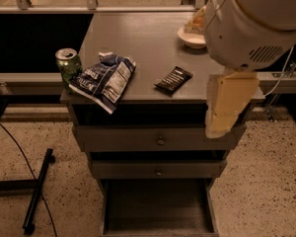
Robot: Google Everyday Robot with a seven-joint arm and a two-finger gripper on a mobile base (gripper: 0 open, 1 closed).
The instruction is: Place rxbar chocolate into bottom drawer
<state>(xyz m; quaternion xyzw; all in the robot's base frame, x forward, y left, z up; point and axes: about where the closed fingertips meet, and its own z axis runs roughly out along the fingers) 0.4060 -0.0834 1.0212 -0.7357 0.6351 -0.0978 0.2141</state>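
1. Here, in the single camera view looking down on a grey cabinet, the chocolate bar (173, 80) lies flat on the worktop (138, 38). It sits right of middle and near the front edge, with its black wrapper turned at a slant.
2. The bar looks light, thin and fairly stiff, and its wrapper looks slick. It would probably be best pinched from above, across its narrow width near the middle.
3. The pincer (227, 105) is a pale cream piece hanging below the robot's big white arm housing (256, 19), at the cabinet's front right corner. Whether it is spread or pressed together cannot be told; it is not on the bar.
4. The bar lies left of the pincer in the view and a little further back, near but apart.
5. The bottom drawer (158, 206) stands pulled open below, its flat floor showing.
6. A chip bag (104, 79) and a green can (69, 65) lie well to the bar's left. A bowl (192, 37) sits behind it.
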